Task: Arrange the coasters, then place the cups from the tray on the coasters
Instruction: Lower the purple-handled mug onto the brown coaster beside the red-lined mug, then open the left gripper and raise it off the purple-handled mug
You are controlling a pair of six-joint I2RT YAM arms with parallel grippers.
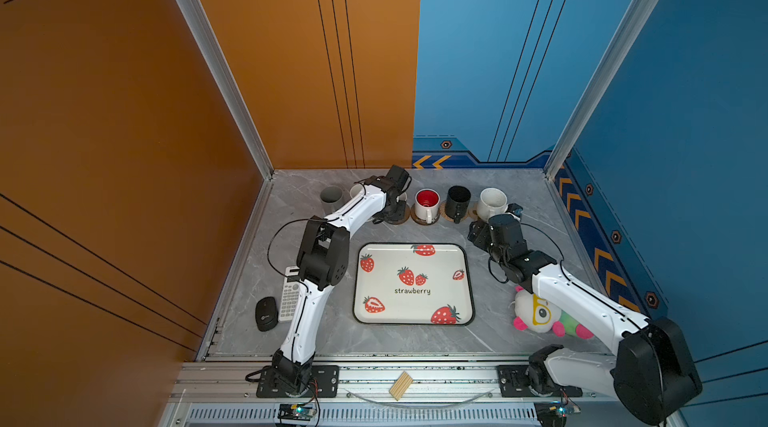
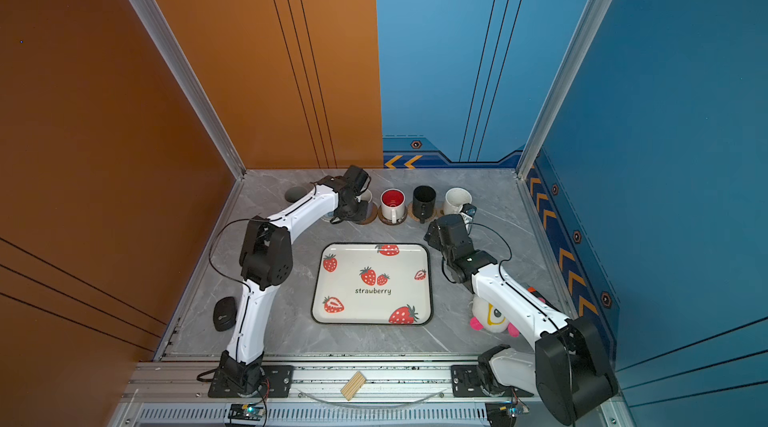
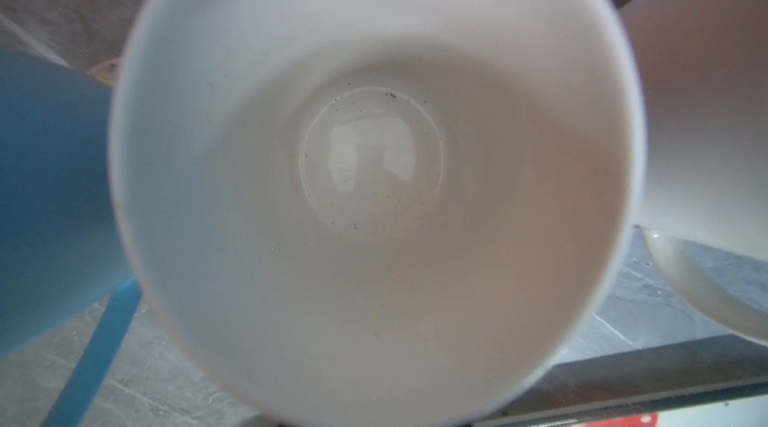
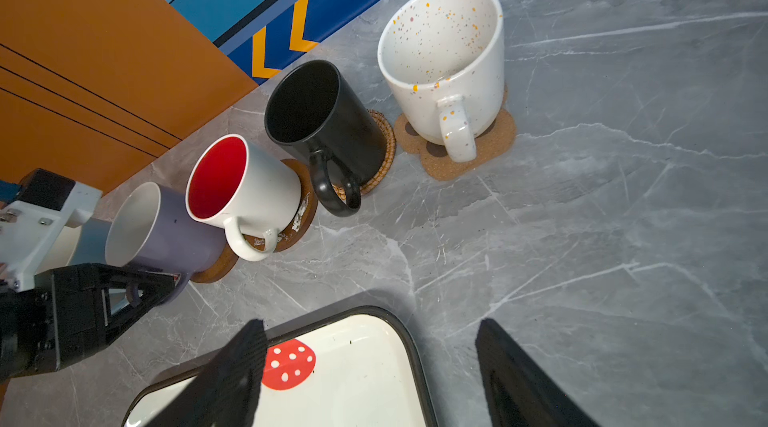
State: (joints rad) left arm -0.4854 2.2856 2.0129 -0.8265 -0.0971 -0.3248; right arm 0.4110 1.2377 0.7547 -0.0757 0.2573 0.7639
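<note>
**Left gripper** (image 4: 153, 287): the black fingers are sitting at the handle of the lilac mug (image 4: 174, 233), a glossy handled ceramic cup that is lilac outside and white inside. I cannot tell whether they are pinching the handle or only flanking it. The left wrist view is looking straight down into the mug's white bowl, which is showing a few dark specks at the bottom. The lilac mug is standing upright on a round brown wooden disc (image 4: 218, 269), third from the left in the far row.

**Right gripper** (image 4: 370, 323): the jaws are standing wide apart with nothing between them. It is hovering over the grey marbled table (image 4: 623, 196), by the far right corner of the white strawberry-print tray (image 1: 440, 292) and on the near side of the row.

**Far row, left to right:**
- tall grey mug (image 1: 331, 195)
- blue-outside white mug (image 3: 50, 196)
- lilac mug
- red-inside white mug (image 4: 249, 183), on a second wooden disc (image 4: 305, 200)
- black mug (image 4: 345, 129), on a tan rattan coaster (image 4: 386, 142)
- speckled white mug (image 4: 449, 71), on a brown paw-print coaster (image 4: 457, 163)

**Count:**
- Cups: six, all sitting off the tray.
- Coasters: five are showing. The left arm is hiding whatever is lying under the grey mug.
- Tray: one.
</note>
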